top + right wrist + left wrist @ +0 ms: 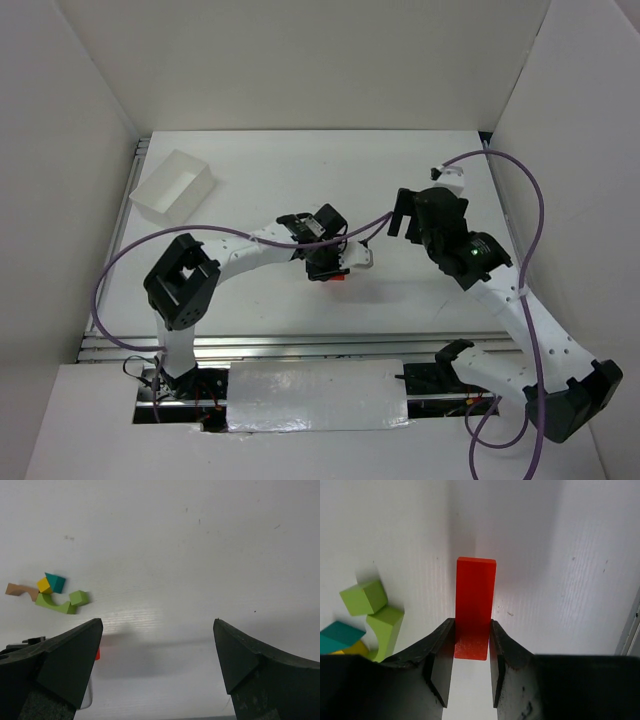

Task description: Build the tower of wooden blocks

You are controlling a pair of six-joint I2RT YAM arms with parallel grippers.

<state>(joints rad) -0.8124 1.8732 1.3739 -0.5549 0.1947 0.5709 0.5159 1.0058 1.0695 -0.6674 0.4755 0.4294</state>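
One block only is in hand: the left gripper [471,630] is clamped on the red block [475,600]. Near the red block lie the green cube [364,597], green arch [385,630] and teal piece [340,635] (all loose). The right gripper [157,645] gapes empty. By my judgement, nothing is stacked yet.

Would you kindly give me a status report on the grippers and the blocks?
Left gripper shut on red block. Right gripper open, empty. Other blocks loose in a cluster, no tower yet. Nothing seen in the way.
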